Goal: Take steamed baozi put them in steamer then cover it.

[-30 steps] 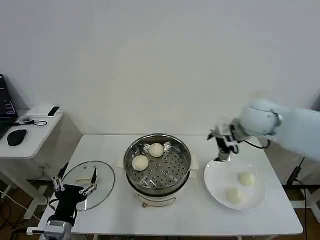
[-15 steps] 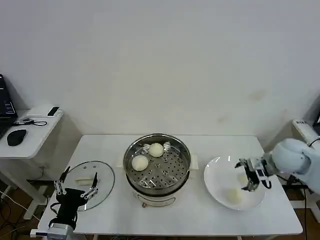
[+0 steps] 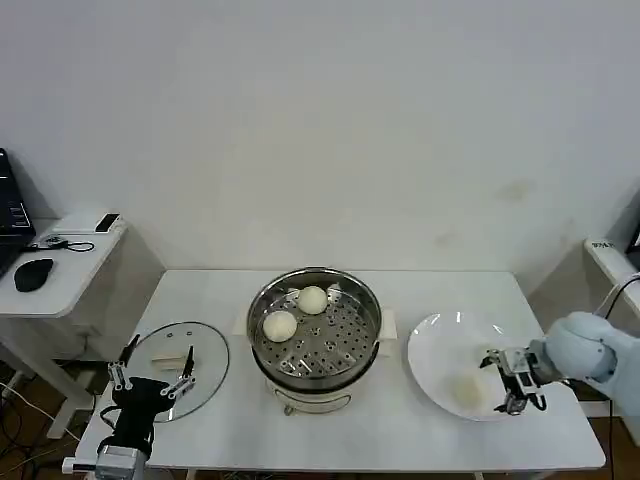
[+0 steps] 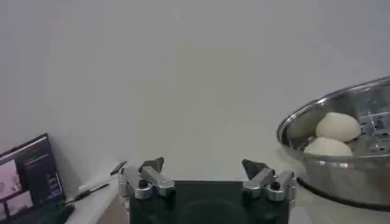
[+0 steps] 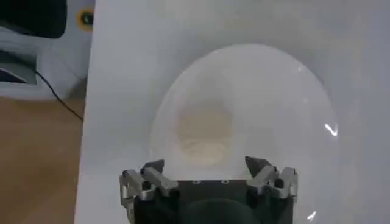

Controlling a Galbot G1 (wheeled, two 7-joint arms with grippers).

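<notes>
Head view: steamer (image 3: 316, 335) mid-table, two baozi (image 3: 280, 325) at its 10 to 12 o'clock. Cover (image 3: 176, 356) flat at steamer's 9 o'clock, left gripper (image 3: 150, 381) above its near rim, jaws apart. Right gripper (image 3: 511, 383) over plate (image 3: 440, 340), jaws apart, a bun (image 3: 463, 386) at its 9 o'clock.

Left wrist: spread fingers (image 4: 151, 176) beside steamer rim (image 4: 341, 109).

Right wrist: open gripper (image 5: 207, 173) just short of bun (image 5: 204, 134).
</notes>
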